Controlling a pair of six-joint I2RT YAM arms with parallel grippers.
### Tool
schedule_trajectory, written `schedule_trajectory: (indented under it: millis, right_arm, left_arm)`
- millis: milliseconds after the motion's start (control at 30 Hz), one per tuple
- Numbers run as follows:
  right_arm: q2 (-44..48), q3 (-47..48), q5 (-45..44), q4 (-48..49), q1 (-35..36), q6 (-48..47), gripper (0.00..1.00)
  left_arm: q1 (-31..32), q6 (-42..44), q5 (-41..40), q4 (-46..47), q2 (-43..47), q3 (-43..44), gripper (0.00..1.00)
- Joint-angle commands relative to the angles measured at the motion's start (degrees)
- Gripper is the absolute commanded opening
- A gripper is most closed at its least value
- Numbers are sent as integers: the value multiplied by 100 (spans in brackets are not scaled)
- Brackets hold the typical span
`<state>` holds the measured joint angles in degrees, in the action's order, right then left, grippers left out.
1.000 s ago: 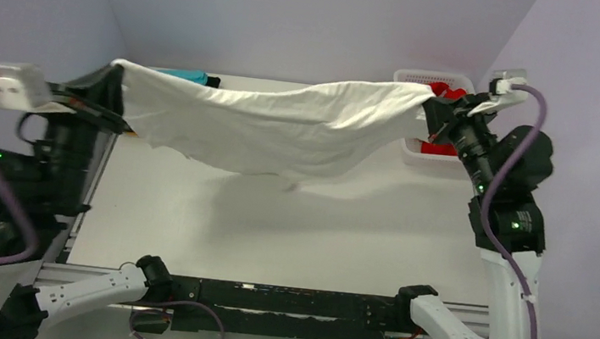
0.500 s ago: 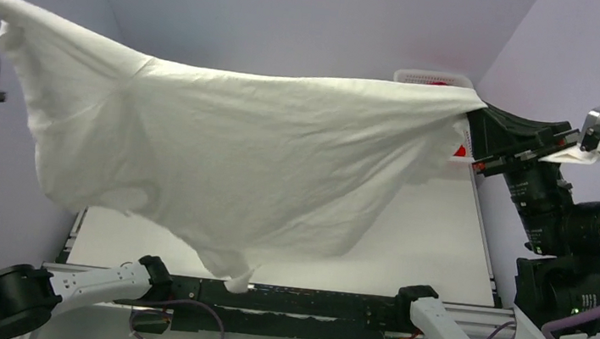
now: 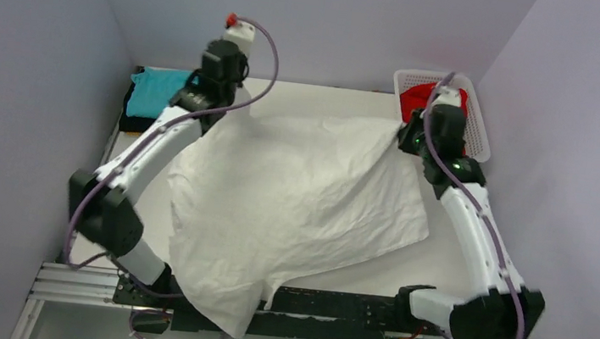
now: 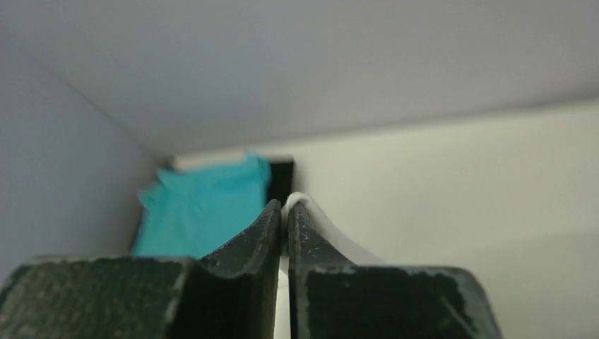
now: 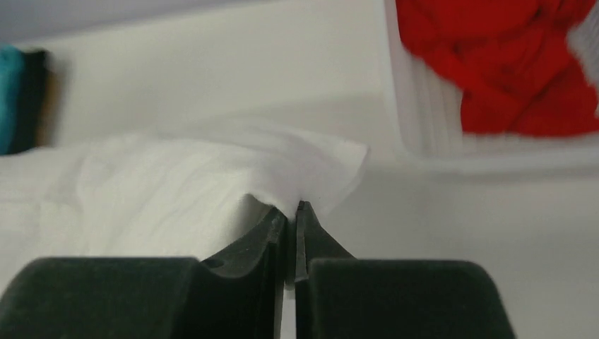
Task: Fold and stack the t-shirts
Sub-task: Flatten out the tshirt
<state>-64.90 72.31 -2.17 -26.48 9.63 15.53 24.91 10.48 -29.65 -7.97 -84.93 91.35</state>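
The large white t-shirt (image 3: 294, 194) is held spread over the table, one corner hanging off the near edge. My left gripper (image 3: 217, 107) is shut on its far left corner, which shows as a white fold (image 4: 300, 205) between the jaws. My right gripper (image 3: 403, 137) is shut on its far right corner (image 5: 311, 176). A teal t-shirt (image 3: 156, 89) lies folded on a black one (image 3: 138, 121) at the far left, and also shows in the left wrist view (image 4: 201, 212). A red t-shirt (image 3: 420, 98) lies crumpled in the basket and shows in the right wrist view (image 5: 523, 63). The yellow-orange t-shirt shows only as an edge under the black one.
A white lattice basket (image 3: 476, 126) stands at the far right corner. Walls close in at the back and on both sides. The table's near edge carries a metal rail (image 3: 79, 281) with the arm bases.
Both arms swung from high and near, where they held the white t-shirt stretched in the air, down towards the far side of the table. The shirt is now spread over the table, its far edge still held in the air.
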Motion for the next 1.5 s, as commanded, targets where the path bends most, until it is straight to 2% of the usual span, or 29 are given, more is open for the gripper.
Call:
schedule_trajectory:
  millis: [0,33,67,133,167,233,300,467,567,733,833,967,1067,1167,1467]
  right_arm:
    - [-950,-970,-465,966,-91,330,15]
    - [-1252,-1117,-400,1328,-107,274,33]
    - [-1571,-1184,-293,1623,-115,187,56]
    - [-2129,-1121,-184,1930,-100,-36,91]
    - [-2357,-1010,-193,1900,-99,-105,98]
    - [-2655,-759,-331,1624,-69,-199,100]
    - [-2639,-690,-417,1489,-43,-180,100]
    - [-1750,-1227,-236,1753,-14,58,100]
    - [-1040,-1681,126,1827,-21,292,100]
    - [-94,-2350,294,1664,-73,792,100]
    - [411,-3085,840,2283,-129,1073,100]
    - [573,-3735,1361,2851,-152,1354,100]
    - [469,-3941,1708,2950,-141,1455,100]
    - [222,-4074,1960,3138,-128,1514,100]
    - [-1258,-3731,1575,3195,194,1501,100]
  left_arm:
    - [-255,-1388,678,153,-1057,-458,19]
    - [-252,-1503,596,11,-1429,-303,21]
    - [-260,-1608,597,-218,-1828,-101,43]
    - [-260,-1813,424,-833,-2492,454,94]
    - [-259,-1903,363,-1144,-2734,781,99]
    - [-261,-2052,274,-1430,-2938,1108,99]
    - [-261,-2153,336,-1411,-2808,1027,99]
    - [-254,-2542,934,-1340,-1876,315,99]
    - [-213,-2817,1422,-1098,-852,-754,99]
    - [-1,-3279,2060,-308,989,-3010,99]
    - [66,-3592,2423,123,1844,-4171,99]
    - [84,-3866,2650,539,2406,-5221,100]
    - [84,-4124,2608,563,2356,-5552,99]
    - [78,-4301,2700,974,1846,-5732,99]
    - [37,-4519,3140,1690,336,-5492,99]
